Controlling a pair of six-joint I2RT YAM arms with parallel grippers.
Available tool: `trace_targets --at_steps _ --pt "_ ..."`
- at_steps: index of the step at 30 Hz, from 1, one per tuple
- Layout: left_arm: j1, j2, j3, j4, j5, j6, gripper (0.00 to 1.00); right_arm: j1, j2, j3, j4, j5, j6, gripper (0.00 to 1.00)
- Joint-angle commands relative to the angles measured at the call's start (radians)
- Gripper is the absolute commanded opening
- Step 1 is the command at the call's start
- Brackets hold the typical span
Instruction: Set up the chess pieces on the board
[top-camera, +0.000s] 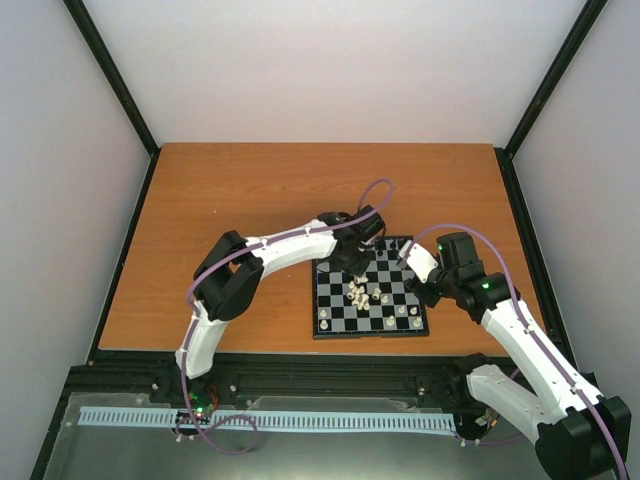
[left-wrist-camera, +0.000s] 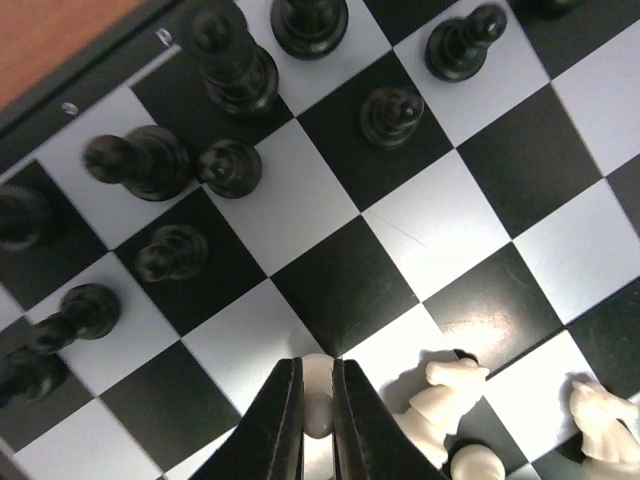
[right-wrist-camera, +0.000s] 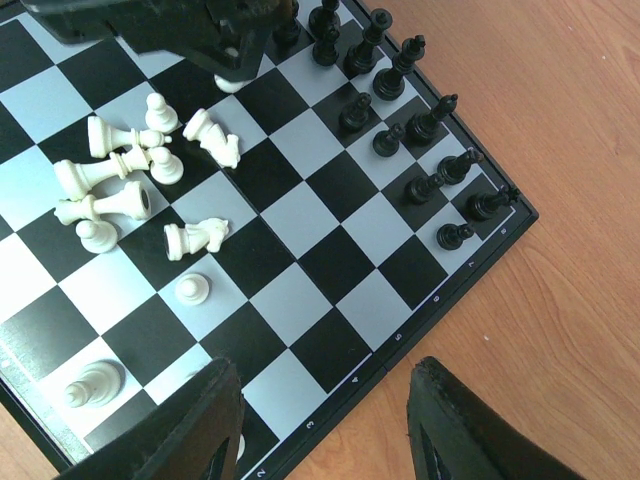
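The board (top-camera: 396, 301) lies right of the table's middle. Black chess pieces (right-wrist-camera: 400, 90) stand in two rows along its far edge. Several cream-white pieces (right-wrist-camera: 115, 175) lie in a heap mid-board, and several white pieces (right-wrist-camera: 192, 290) stand nearer. My left gripper (left-wrist-camera: 317, 400) is low over the board (left-wrist-camera: 350, 280), shut on a cream-white piece (left-wrist-camera: 318, 375) next to a toppled white knight (left-wrist-camera: 440, 395). My right gripper (right-wrist-camera: 320, 425) is open and empty, hovering over the board's near right edge (right-wrist-camera: 400, 350).
The board rests on an orange-brown wooden table (top-camera: 250, 200) with white walls and black corner posts around it. Bare wood (right-wrist-camera: 570, 220) lies right of the board. The left arm (top-camera: 290, 245) reaches over the board's left side.
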Motion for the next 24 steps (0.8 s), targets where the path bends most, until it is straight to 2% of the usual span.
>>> trace_targets --at_steps 1,6,11,14,19,24 --pt "-0.001 -0.137 -0.009 -0.009 -0.046 0.021 0.02 -0.004 0.001 -0.010 0.000 -0.005 -0.003 0.46" --pt "-0.007 -0.345 -0.203 0.087 0.076 0.088 0.04 -0.004 0.003 -0.010 -0.001 -0.007 -0.003 0.46" --pt "-0.072 -0.479 -0.387 0.142 0.089 0.138 0.04 -0.004 0.010 -0.009 -0.002 -0.011 -0.003 0.46" --pt "-0.114 -0.505 -0.442 0.137 0.089 0.148 0.04 -0.005 0.018 -0.008 -0.003 -0.008 -0.003 0.46" --pt "-0.120 -0.526 -0.517 0.162 0.122 0.137 0.04 -0.004 0.024 -0.008 -0.001 -0.002 -0.003 0.46" --pt "-0.121 -0.485 -0.526 0.177 0.156 0.140 0.06 -0.004 0.029 -0.008 0.000 -0.001 -0.001 0.46"
